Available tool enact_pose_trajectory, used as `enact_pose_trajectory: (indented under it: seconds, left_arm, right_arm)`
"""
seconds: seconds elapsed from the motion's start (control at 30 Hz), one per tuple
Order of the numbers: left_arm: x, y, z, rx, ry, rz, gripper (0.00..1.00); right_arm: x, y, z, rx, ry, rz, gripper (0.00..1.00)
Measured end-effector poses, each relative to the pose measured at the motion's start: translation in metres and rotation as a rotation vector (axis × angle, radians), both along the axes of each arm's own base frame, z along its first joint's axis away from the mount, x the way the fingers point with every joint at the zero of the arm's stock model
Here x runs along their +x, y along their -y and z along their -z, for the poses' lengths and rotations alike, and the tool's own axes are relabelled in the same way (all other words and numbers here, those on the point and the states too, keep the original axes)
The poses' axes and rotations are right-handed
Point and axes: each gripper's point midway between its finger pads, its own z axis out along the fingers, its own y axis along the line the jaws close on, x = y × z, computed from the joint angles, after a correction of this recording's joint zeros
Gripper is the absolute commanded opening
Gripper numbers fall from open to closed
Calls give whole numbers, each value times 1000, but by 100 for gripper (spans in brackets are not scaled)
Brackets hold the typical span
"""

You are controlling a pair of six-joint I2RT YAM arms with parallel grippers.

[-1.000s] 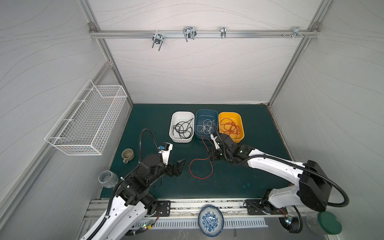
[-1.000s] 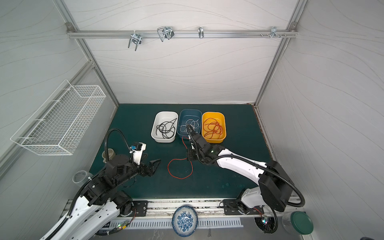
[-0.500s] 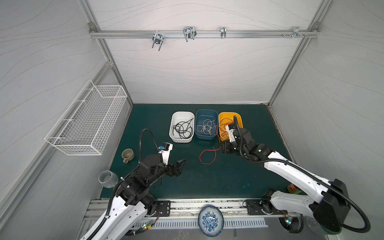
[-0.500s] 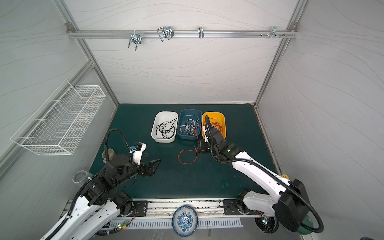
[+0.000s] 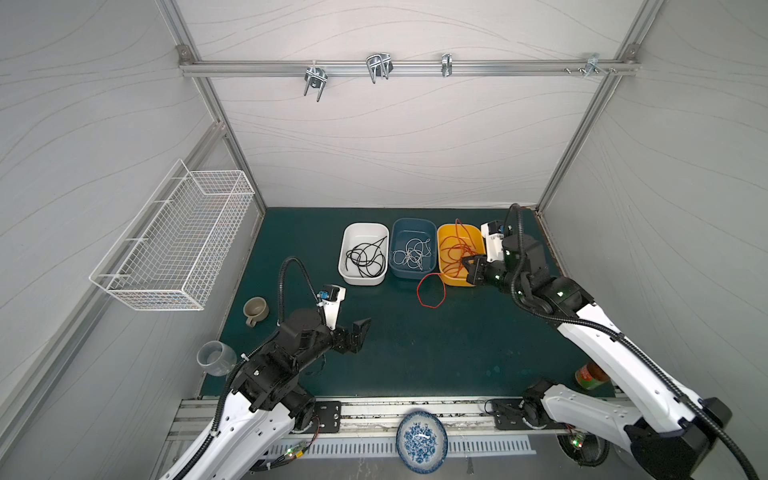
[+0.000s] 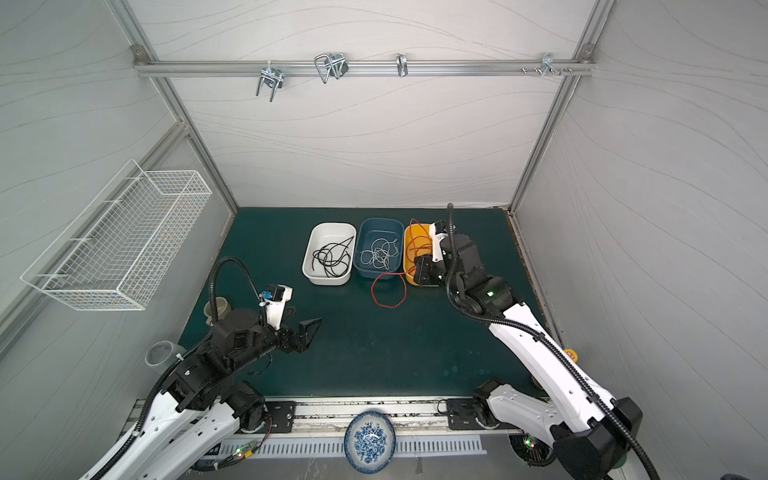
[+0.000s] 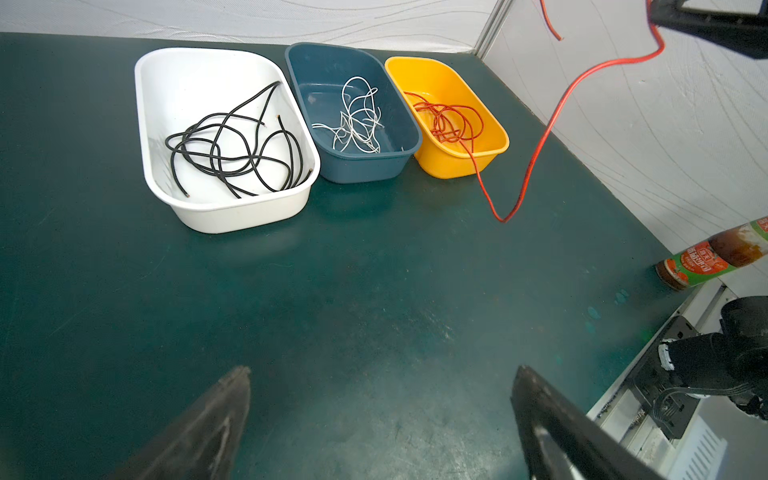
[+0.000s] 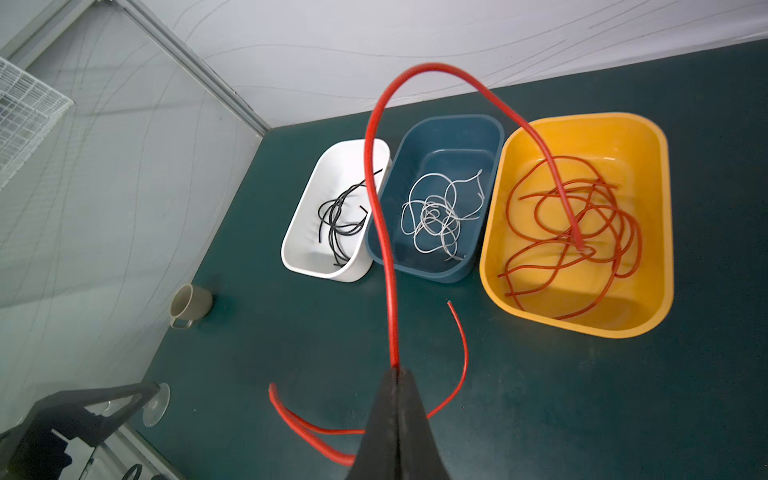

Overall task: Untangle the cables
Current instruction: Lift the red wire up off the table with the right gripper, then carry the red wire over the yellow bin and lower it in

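Note:
Three trays stand in a row at the back of the mat. The white tray (image 5: 345,249) holds black cables (image 5: 365,257), the blue tray (image 5: 411,222) white cables (image 5: 411,255), and the yellow tray (image 5: 457,228) red cables (image 5: 455,249). My right gripper (image 5: 467,266) (image 6: 417,270) (image 8: 395,370) is raised at the yellow tray's front corner, shut on a loose red cable (image 8: 384,249). That cable's short end arcs over the yellow tray. Its long part hangs in a loop (image 5: 419,291) (image 6: 374,291) above the mat. My left gripper (image 5: 359,332) (image 7: 382,370) stands open and empty over the front left of the mat.
A beige mug (image 5: 255,309) and a clear cup (image 5: 216,357) sit at the left edge. A sauce bottle (image 5: 590,376) stands at the front right. A wire basket (image 5: 178,245) hangs on the left wall. A blue-patterned plate (image 5: 422,440) rests on the front rail.
My right gripper has carried the red cable from the middle of the mat to the right and back, up to the yellow tray. The left arm has not moved.

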Motion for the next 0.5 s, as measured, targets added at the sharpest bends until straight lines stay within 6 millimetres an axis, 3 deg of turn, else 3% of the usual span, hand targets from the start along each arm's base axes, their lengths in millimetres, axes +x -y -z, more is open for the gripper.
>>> enact_pose_trajectory:
  seconds: [0.2, 0.5]
  left_arm:
    - [0, 0, 0, 0, 0, 0, 99]
    - [1, 1, 3, 6, -10, 0, 99]
  right_arm:
    - [16, 29, -30, -6, 54, 94, 0]
    - [45, 65, -32, -99, 60, 265, 0]
